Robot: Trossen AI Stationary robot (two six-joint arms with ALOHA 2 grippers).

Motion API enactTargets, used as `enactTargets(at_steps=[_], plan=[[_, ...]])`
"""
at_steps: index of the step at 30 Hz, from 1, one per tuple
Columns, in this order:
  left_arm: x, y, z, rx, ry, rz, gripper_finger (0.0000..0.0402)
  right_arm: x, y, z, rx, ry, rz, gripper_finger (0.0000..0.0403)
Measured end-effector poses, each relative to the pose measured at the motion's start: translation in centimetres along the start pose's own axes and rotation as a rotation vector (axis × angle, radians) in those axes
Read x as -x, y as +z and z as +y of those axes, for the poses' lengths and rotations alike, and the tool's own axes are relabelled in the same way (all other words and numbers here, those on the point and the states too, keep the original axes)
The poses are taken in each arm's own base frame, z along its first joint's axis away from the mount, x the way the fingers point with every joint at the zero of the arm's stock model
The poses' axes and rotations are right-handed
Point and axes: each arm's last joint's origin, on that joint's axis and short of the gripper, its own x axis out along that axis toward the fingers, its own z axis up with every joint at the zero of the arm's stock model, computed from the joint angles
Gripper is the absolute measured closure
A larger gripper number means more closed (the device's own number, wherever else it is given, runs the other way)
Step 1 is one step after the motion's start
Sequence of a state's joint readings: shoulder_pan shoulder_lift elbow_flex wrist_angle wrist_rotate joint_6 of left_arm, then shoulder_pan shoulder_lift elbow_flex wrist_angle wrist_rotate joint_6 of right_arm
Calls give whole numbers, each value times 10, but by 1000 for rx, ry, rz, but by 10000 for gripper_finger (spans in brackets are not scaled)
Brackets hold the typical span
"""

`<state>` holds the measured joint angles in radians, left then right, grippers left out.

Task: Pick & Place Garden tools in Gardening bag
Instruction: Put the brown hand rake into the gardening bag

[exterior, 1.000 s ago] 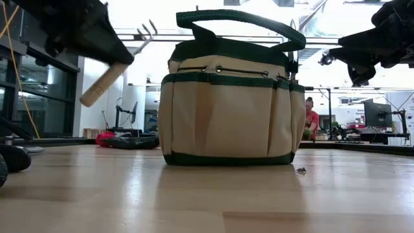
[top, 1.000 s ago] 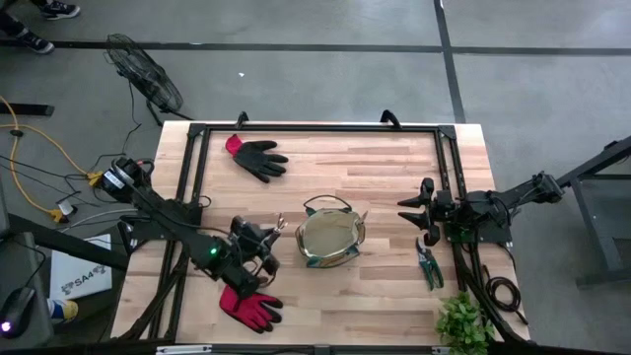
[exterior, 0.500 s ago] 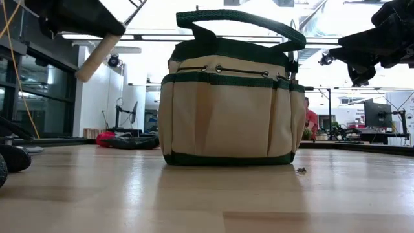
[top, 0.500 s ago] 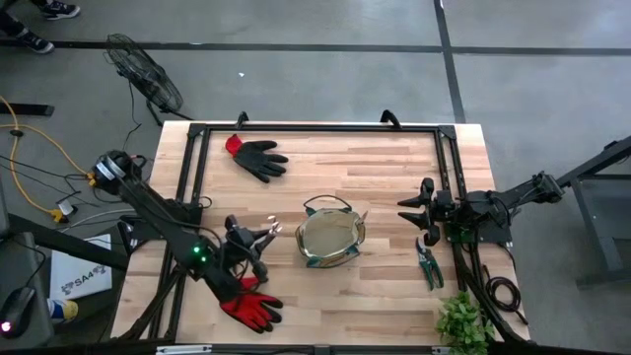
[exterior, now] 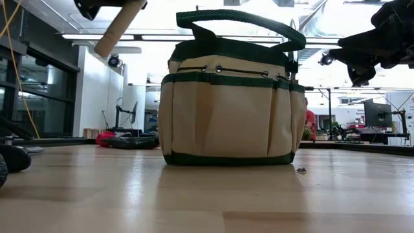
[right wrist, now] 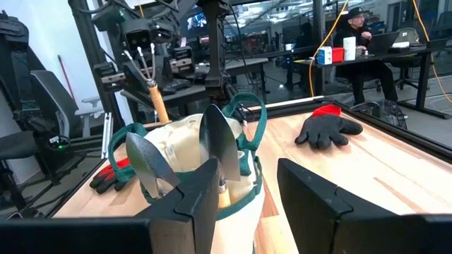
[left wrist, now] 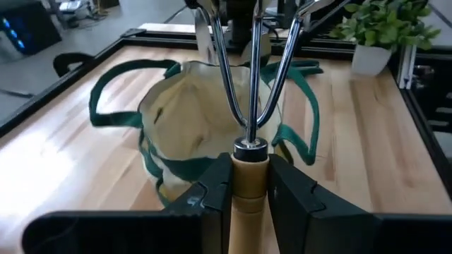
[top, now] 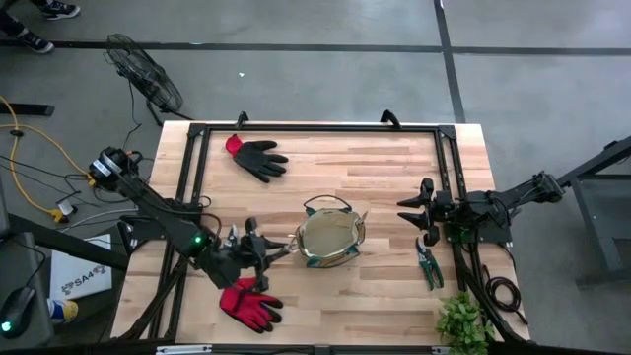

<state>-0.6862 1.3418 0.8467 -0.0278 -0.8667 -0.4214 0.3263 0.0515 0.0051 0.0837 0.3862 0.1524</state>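
The olive-tan gardening bag (top: pixel 330 239) (exterior: pixel 229 97) stands upright on its flat base near the table's middle, with two silver trowels (right wrist: pixel 219 144) stuck in its outer pockets. Just left of it my left gripper (top: pixel 251 253) is shut on the wooden-handled fork (left wrist: pixel 251 92), whose tines reach toward the bag's rim. Green-handled pruners (top: pixel 429 264) lie near the right edge. A black-and-red glove (top: pixel 258 156) lies at the far left and a red glove (top: pixel 251 303) at the near left. My right gripper (top: pixel 419 212) (right wrist: pixel 251 204) waits open at the right, touching nothing. My left gripper pinches the fork's wooden handle (left wrist: pixel 251 169) between its two fingers (left wrist: pixel 215 190), just behind the metal collar. It comes from the table's left, about level, with the handle lying across the fingers. The fork is lifted clear and tilted: butt end (exterior: pixel 116 31) low, tines raised toward the bag.
A potted leafy plant (top: pixel 463 323) sits at the near right corner. A black frame rail (top: pixel 315 128) runs round the tabletop. Bare wood lies beyond and in front of the bag. A person (right wrist: pixel 357 39) sits at a desk in the room behind.
My left gripper has risen with the fork and rolled its wrist, staying shut on the handle. The fork's tines have swung round toward the bag's rim, and its butt end stands higher above the table than before.
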Motion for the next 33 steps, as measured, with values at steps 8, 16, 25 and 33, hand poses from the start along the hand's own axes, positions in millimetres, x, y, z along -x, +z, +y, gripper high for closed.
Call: enactTargets(at_steps=[8, 16, 25, 33], plan=[[-1, 2, -1, -52, -28, -3, 343, 0, 0, 0, 0, 0, 0, 266], [-3, -16, 5, 17, -74, -82, 343, 0, 0, 0, 0, 0, 0, 266], [-2, -30, 11, -24, -121, -183, 343, 0, 0, 0, 0, 0, 0, 266], [1, -42, 22, 33, -113, -288, 343, 0, 0, 0, 0, 0, 0, 266]])
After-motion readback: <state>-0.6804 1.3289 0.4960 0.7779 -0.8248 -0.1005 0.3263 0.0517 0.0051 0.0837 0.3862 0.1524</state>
